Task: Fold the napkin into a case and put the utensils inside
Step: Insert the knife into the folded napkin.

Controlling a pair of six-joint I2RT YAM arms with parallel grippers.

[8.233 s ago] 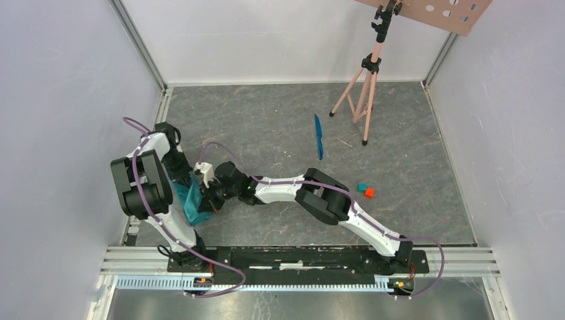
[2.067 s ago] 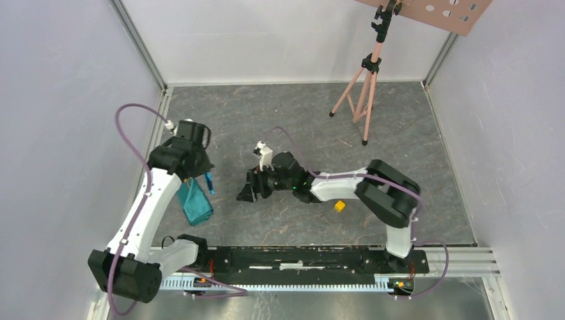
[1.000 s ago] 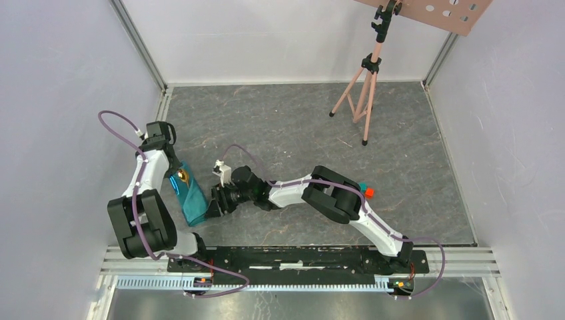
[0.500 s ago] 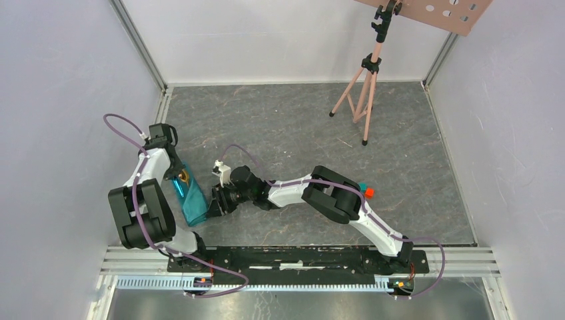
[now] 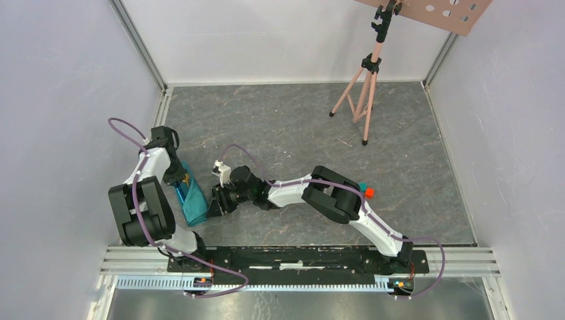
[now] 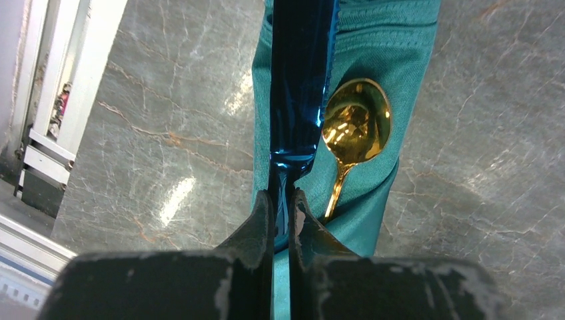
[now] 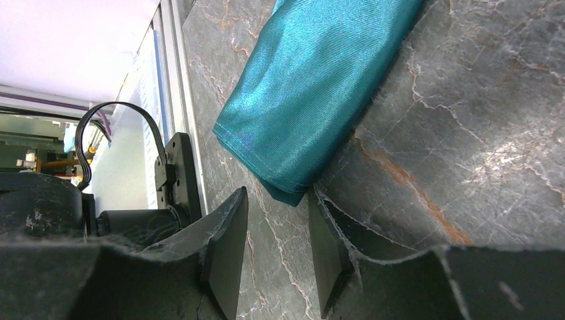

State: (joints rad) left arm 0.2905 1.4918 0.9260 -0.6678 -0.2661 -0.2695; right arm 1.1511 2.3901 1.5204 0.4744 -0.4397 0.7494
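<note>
- one case lies flat at near-left of table, between both arms;
- one gold spoon and one blue knife lie on it;
- left gripper clamps the blue knife; right gripper parted, case corner at its tips;
- one red cube, one teal cube, side by side

The left arm is folded back on itself, left end effector pinched on the blue knife. The right arm stretches low and leftward, right end effector slightly parted.
</note>
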